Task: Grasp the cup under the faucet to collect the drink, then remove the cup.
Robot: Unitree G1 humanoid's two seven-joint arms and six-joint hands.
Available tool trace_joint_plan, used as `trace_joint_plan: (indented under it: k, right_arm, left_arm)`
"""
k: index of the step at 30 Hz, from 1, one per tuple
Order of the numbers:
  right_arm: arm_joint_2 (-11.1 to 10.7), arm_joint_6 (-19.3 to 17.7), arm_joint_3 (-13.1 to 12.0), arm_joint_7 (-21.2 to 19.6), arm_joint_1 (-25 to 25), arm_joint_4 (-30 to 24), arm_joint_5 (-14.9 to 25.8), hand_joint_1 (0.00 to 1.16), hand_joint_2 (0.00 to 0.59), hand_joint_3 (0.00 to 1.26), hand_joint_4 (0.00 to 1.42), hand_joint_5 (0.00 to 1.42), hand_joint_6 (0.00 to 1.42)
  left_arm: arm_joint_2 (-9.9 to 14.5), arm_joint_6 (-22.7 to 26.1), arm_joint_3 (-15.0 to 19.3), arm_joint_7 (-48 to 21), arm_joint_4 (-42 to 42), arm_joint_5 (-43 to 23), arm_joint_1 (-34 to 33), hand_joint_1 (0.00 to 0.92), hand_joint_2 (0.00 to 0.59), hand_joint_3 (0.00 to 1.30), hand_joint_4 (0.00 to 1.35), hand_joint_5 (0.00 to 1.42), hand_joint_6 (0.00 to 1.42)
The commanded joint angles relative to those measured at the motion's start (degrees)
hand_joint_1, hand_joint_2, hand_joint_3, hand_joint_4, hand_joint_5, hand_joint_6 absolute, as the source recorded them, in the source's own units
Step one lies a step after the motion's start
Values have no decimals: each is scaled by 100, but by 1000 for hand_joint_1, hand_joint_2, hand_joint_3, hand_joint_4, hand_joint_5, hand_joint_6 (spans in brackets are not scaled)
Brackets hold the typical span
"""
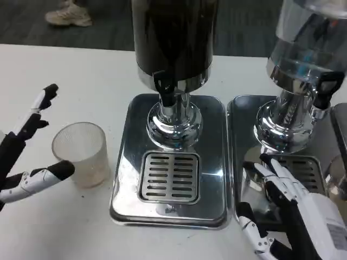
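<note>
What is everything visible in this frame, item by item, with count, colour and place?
translucent frosted plastic cup: one, whitish, standing on the white table left of the centre tray, not under a faucet
dark drink dispenser: one, dark tank on a chrome pedestal, black tap handle, centre
clear drink dispenser: one, transparent tank on a chrome pedestal, black tap handle, right
chrome drip tray with slotted grille: one under each dispenser, so two, silver
shoe: one, beige, on the dark floor, top left
left hand: one, white and black, fingers spread to the left of the cup, one fingertip at its side
right hand: one, white and black, fingers apart above the right tray, holding nothing
</note>
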Motion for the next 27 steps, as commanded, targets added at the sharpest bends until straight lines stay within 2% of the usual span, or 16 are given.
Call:
trace_joint_plan:
  k: [1,27]
  right_arm:
    - [66,25,68,-41,86,-88,-62,318,430,187,54,74,98]
    - [236,28,104,-149,336,-194,-158,317,430,208,86,96,112]
  left_arm:
    - [18,-61,-119,-59,379,50,-282,0,0,0,0,60,234]
    - [182,-204,-841,662,2470,990,-1450,0,0,0,0,64,256]
